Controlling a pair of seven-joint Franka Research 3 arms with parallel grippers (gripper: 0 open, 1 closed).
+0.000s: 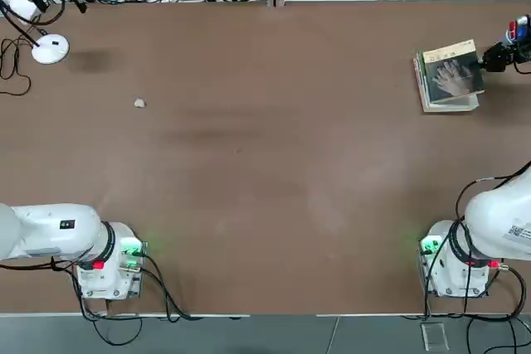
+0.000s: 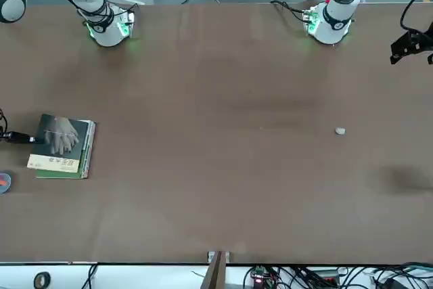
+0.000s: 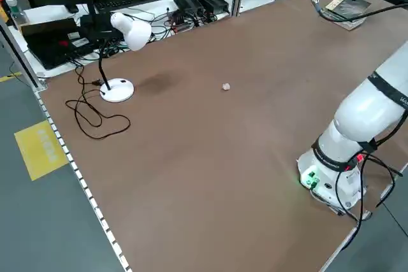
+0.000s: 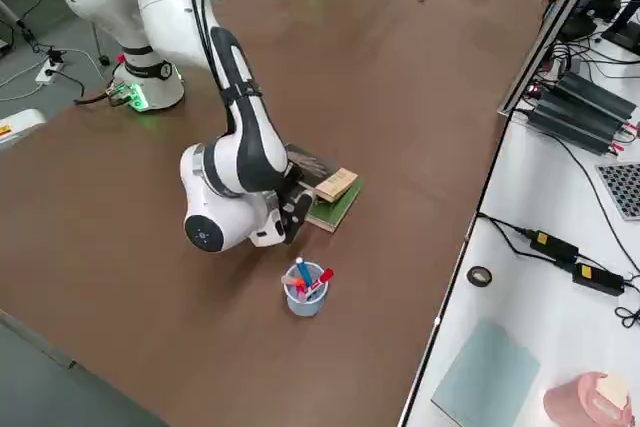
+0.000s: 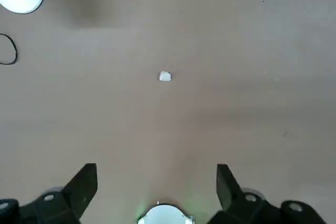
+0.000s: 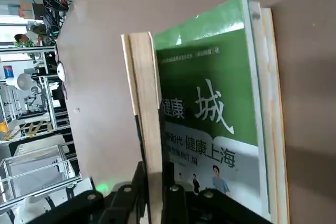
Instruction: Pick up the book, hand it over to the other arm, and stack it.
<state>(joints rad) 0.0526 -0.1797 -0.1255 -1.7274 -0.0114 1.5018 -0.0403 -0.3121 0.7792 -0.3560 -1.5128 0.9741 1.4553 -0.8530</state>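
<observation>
The book (image 1: 452, 72), grey-covered with a pale hand and a tan band, rests on a thicker green-and-white book (image 6: 210, 129) at the table's far right. My right gripper (image 1: 495, 55) is shut on the thin book's outer edge. In the right wrist view the book (image 6: 147, 119) shows nearly edge-on between the right gripper (image 6: 152, 192), its held side lifted off the green cover. From the front, the book (image 2: 64, 137) and the right gripper (image 2: 20, 138) sit at the picture's left. My left gripper (image 5: 156, 182) hangs open and empty over bare table on the left side.
A blue pen cup (image 4: 303, 290) stands close to the right gripper, near the table's edge. A white desk lamp (image 1: 50, 49) with its cable occupies the far left corner. A small white scrap (image 1: 139, 103) lies near it. Cables and power strips lie beyond the far edge.
</observation>
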